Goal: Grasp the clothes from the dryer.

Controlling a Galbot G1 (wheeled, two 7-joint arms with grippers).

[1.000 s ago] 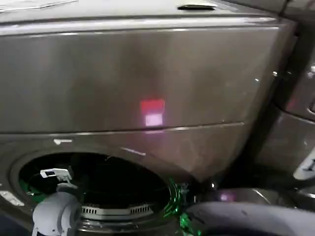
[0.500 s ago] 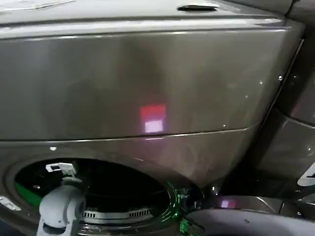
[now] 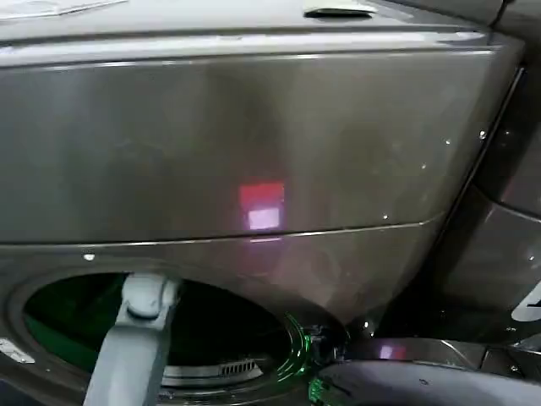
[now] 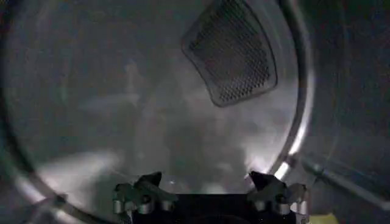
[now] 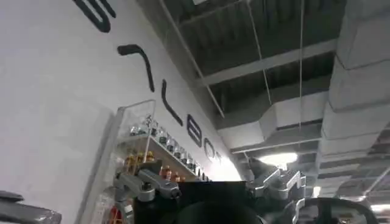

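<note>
**Left arm inside the dryer drum**

Clothes [image 4: 324, 217] show as a yellow-green scrap at the drum's edge, beside the left gripper [image 4: 207, 180], whose fingers stand wide apart, empty. Dryer [image 3: 254, 144] porthole open. Right gripper [image 5: 210, 182], spread, empty, faces a wall with unreadable dark lettering.

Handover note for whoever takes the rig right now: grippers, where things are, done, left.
Left gripper: open, empty, inside the dryer drum; the left arm reaches in through the round opening.
Right gripper: open, empty, parked away from the dryer and pointing up at the ceiling.
Clothes: a sliver of yellow-green fabric at the edge of the left wrist view, beside the gripper and outside its fingers.
Done: door open, left arm in the drum.
Left: bring the fingers onto the fabric, close, pull it out.
</note>
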